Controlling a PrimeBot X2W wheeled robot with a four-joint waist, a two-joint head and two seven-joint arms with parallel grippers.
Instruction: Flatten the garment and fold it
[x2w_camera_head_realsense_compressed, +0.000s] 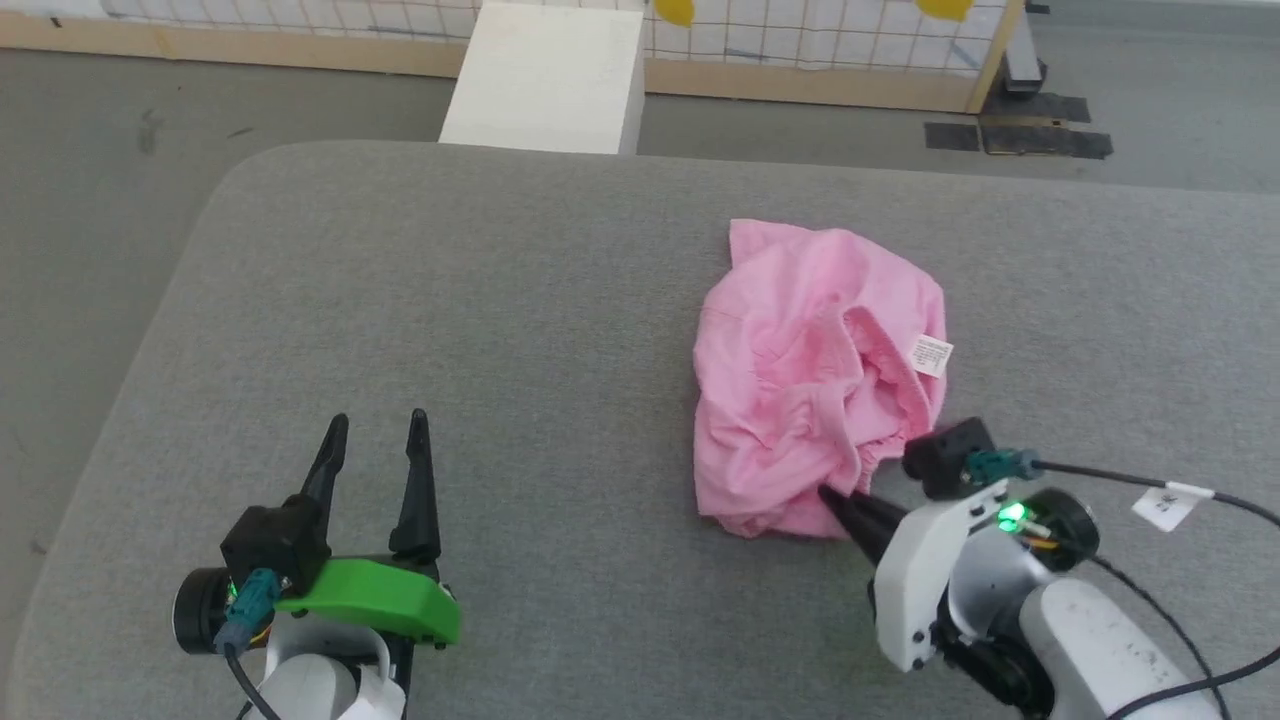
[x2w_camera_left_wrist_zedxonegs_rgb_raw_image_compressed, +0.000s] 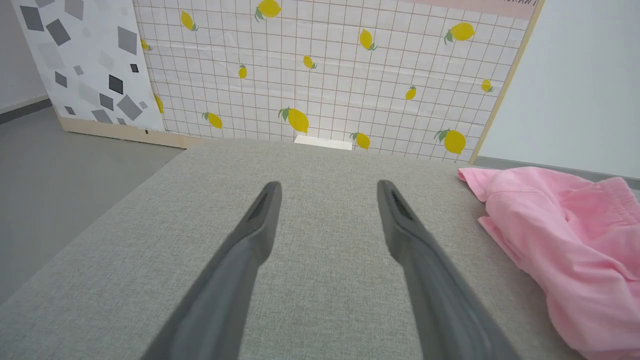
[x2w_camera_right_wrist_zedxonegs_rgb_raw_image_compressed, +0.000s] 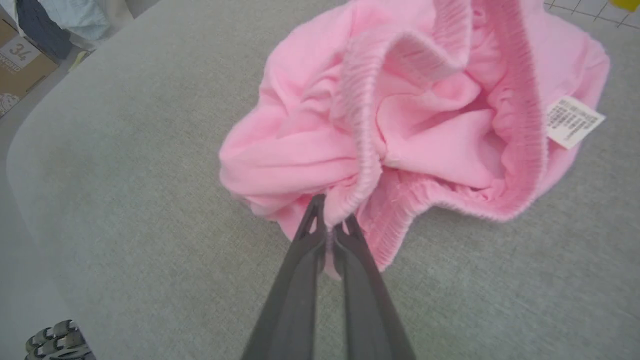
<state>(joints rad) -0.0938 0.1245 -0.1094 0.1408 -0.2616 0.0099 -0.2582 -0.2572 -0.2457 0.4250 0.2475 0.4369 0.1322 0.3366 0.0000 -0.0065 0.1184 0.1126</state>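
The pink garment (x2w_camera_head_realsense_compressed: 810, 380) lies crumpled on the grey padded table (x2w_camera_head_realsense_compressed: 520, 300), right of centre, its gathered elastic band turned up and a small white label (x2w_camera_head_realsense_compressed: 931, 355) showing on its right side. My right gripper (x2w_camera_head_realsense_compressed: 835, 500) is at the heap's near edge, shut on the elastic band of the garment (x2w_camera_right_wrist_zedxonegs_rgb_raw_image_compressed: 350, 165); in the right wrist view the band is pinched between the two fingertips of the right gripper (x2w_camera_right_wrist_zedxonegs_rgb_raw_image_compressed: 331, 215). My left gripper (x2w_camera_head_realsense_compressed: 378, 428) rests open over bare table at the lower left, well apart from the garment (x2w_camera_left_wrist_zedxonegs_rgb_raw_image_compressed: 565, 240), with nothing between the left gripper's (x2w_camera_left_wrist_zedxonegs_rgb_raw_image_compressed: 327, 192) fingers.
A white box (x2w_camera_head_realsense_compressed: 548, 75) stands beyond the table's far edge. Behind it runs a lemon-patterned grid panel (x2w_camera_left_wrist_zedxonegs_rgb_raw_image_compressed: 325, 75) with a wooden base. Grey floor (x2w_camera_head_realsense_compressed: 90, 180) lies left of the table. A cable (x2w_camera_head_realsense_compressed: 1180, 495) trails from my right wrist.
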